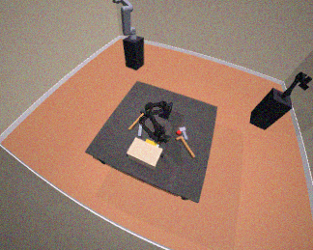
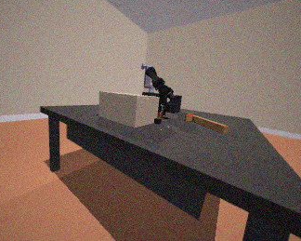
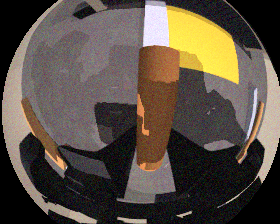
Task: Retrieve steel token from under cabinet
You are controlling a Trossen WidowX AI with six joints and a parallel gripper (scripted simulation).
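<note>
My gripper (image 3: pixel 151 130) (image 2: pixel 162 111) is shut on the brown wooden handle (image 3: pixel 156 103) of a tool with a pale flat blade (image 3: pixel 156 25) (image 1: pixel 139 132). The tool points forward and down toward the table beside the yellow marked area (image 3: pixel 203 43) (image 1: pixel 152 142). That area lies in front of the beige cabinet (image 1: pixel 144 152) (image 2: pixel 124 107). In the exterior view the gripper hangs low by the cabinet's near corner. I cannot see the steel token in any view.
A loose wooden stick (image 1: pixel 135 122) lies on the table left of the arm. A wooden tool, a grey piece and a small red ball (image 1: pixel 179 132) lie to the right. Two other robot arms on black pedestals are on the floor.
</note>
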